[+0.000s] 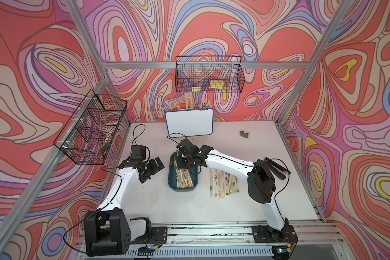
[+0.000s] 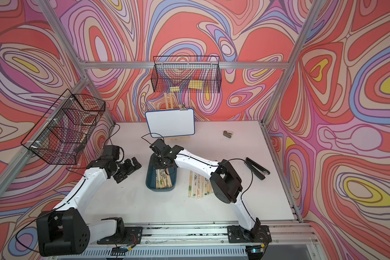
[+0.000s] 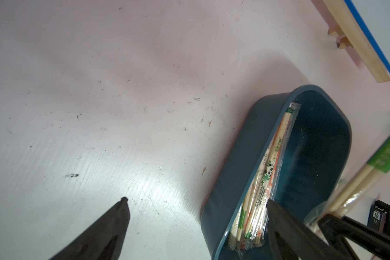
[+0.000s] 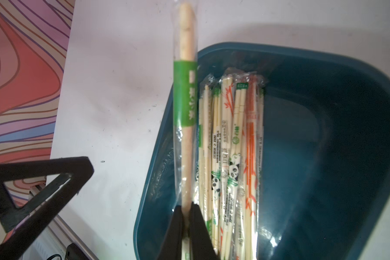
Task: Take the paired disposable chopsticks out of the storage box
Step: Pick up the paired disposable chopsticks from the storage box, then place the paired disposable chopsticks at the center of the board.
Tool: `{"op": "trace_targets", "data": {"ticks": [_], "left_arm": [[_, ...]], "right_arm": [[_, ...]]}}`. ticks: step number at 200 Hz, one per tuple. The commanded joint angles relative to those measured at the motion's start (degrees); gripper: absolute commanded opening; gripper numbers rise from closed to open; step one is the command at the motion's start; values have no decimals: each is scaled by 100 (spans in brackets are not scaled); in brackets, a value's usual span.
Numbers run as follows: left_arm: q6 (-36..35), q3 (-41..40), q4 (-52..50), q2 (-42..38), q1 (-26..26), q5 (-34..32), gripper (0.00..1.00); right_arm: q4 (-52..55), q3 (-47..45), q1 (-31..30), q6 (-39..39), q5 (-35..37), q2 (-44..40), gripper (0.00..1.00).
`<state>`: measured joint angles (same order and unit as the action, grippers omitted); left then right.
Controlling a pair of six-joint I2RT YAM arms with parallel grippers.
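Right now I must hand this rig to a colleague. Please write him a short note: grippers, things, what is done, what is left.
Right gripper: shut on one pale bamboo chopstick pair in a clear sleeve with a green band, held above the dark teal plastic storage box.
Left gripper: open, empty, beside the box.
Done: a row of sleeved pairs lies on the white table, on the right arm's side of the box.
Left: put the held pair there; a bundle of pairs lies in the box.
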<state>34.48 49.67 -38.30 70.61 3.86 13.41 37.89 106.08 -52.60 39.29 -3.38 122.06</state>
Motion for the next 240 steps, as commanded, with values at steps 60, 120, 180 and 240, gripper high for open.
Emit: {"op": "trace_targets", "data": {"ticks": [60, 120, 180, 240], "left_arm": [[20, 89, -117, -340, -26, 464, 100], [163, 105, -127, -438, -351, 405, 100], [243, 44, -86, -443, -463, 338, 100], [245, -6, -81, -436, -491, 303, 100]], "right_arm": [[-356, -1589, 738, 127, 192, -1422, 0], [-437, -2470, 842, 302, 199, -1644, 0], [-850, -3176, 832, 610, 39, -1518, 0], [-834, -3508, 839, 668, 40, -1352, 0]]}}
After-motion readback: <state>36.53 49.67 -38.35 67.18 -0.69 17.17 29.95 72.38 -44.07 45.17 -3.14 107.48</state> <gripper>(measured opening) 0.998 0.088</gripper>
